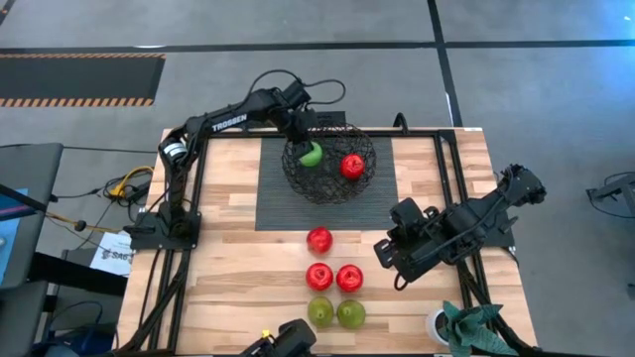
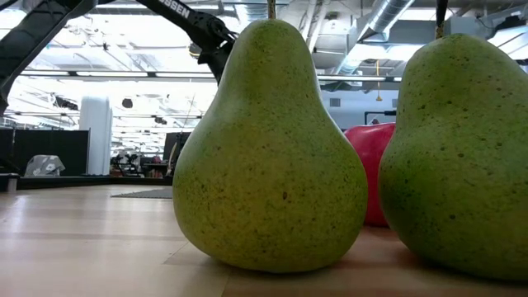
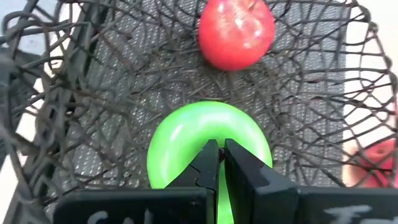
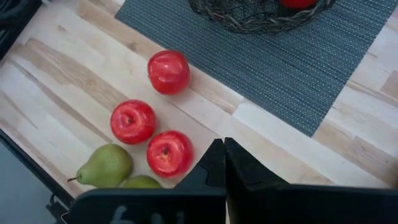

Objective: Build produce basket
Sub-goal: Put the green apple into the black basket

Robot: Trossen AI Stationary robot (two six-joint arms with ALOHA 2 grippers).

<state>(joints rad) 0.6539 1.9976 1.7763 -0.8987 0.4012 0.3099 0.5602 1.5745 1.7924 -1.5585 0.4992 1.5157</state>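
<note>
Green fruit (image 3: 186,140) in wire basket (image 3: 74,124), just beyond closed, empty left claw (image 3: 221,163)

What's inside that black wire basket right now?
The basket holds a green apple and a red apple. The left end effector, shut, hangs above the green one, covering part of it in the left wrist view.

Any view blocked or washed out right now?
Low view: two pears fill the frame, hiding the basket; bright ceiling lights behind. Left wrist view: left pincer covers part of the green fruit. High view: clear, even light on the basket.
</note>
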